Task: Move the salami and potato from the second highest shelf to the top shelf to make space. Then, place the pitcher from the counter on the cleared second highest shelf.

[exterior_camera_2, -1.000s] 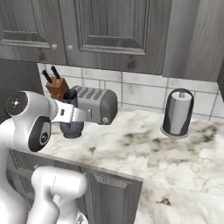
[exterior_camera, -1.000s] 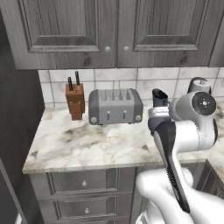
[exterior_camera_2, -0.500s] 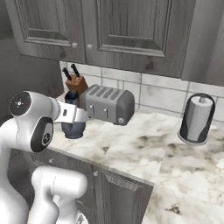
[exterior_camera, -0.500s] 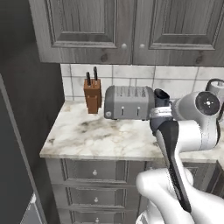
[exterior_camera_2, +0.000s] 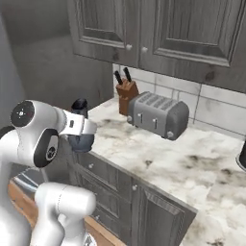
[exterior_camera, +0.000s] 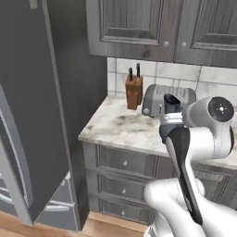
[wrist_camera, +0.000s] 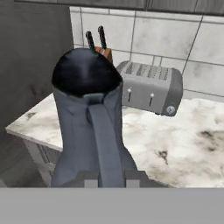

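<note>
My gripper is shut on the pitcher, a dark grey jug with a black open mouth, held upright off the counter. In the left base view the pitcher sticks up from the gripper over the counter's front edge. The right base view has the pitcher in the gripper, just off the left end of the counter. The salami, the potato, the second highest shelf and the top shelf are out of view.
A grey toaster and a brown knife block stand at the back of the counter. A tall dark fridge door rises at the left. Dark grey drawers sit under the counter, wall cabinets above.
The whole scene has slid right in both base views as the base drove left, and the fridge has come into view. The pitcher stays in my shut gripper.
</note>
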